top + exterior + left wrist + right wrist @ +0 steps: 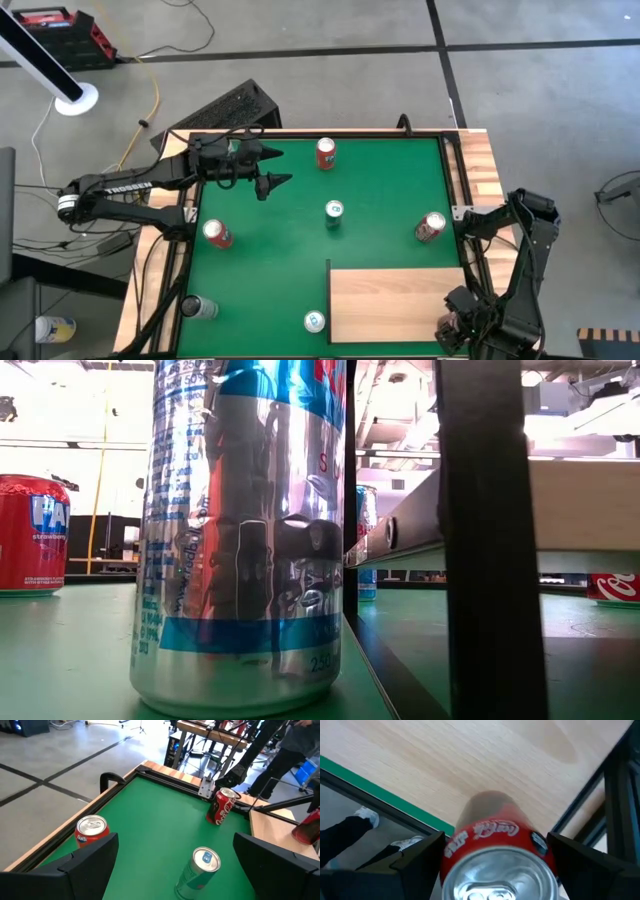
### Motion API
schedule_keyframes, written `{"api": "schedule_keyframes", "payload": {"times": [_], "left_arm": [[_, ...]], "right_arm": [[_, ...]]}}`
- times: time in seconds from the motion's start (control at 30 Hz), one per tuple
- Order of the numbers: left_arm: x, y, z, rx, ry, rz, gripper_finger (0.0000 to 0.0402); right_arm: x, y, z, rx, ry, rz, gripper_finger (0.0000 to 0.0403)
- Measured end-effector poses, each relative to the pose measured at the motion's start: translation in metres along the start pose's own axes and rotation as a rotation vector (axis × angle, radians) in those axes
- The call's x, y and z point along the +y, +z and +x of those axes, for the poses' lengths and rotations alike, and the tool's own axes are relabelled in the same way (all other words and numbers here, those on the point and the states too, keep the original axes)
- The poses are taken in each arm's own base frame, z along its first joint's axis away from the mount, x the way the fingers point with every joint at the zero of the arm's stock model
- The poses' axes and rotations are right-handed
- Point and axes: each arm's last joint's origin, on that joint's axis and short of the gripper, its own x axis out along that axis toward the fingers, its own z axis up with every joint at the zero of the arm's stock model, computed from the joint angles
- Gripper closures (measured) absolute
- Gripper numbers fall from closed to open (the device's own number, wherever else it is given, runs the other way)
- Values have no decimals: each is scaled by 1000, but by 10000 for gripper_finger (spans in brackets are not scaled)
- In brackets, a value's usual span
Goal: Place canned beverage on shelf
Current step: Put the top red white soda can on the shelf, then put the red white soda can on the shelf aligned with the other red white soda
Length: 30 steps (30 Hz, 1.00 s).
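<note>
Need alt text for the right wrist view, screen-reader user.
A red Coca-Cola can fills the lower centre, seen from above its silver top, standing between the right tool's two dark fingers, which are spread wide on either side. Beyond it lies the pale wooden shelf, edged by a strip of green mat; a person's shoes show on the floor past the edge.

Both arms matte black w/ pointed black pincer fingers; left arm (120,187) has white lettering, white elbow band.
</note>
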Motion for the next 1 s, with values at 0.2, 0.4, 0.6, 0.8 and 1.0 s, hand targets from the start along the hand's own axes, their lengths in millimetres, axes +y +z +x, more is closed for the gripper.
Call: {"api": "schedule_keyframes", "payload": {"times": [0.2, 0.4, 0.6, 0.8, 1.0], "left_arm": [[0, 0, 0, 1, -2, 0, 22], [0, 0, 0, 1, -2, 0, 22], [0, -1, 0, 8, 0, 1, 22], [0, -1, 0, 11, 1, 1, 22], [0, -2, 0, 16, -1, 1, 22]], "right_arm": [[0, 1, -2, 9, 2, 5, 30], [-4, 11, -13, 25, 20, 22, 30], [-15, 31, -27, -8, -21, 46, 30], [-21, 71, -46, -117, 7, 65, 30], [-19, 135, -64, -289, 123, 49, 30]]}}
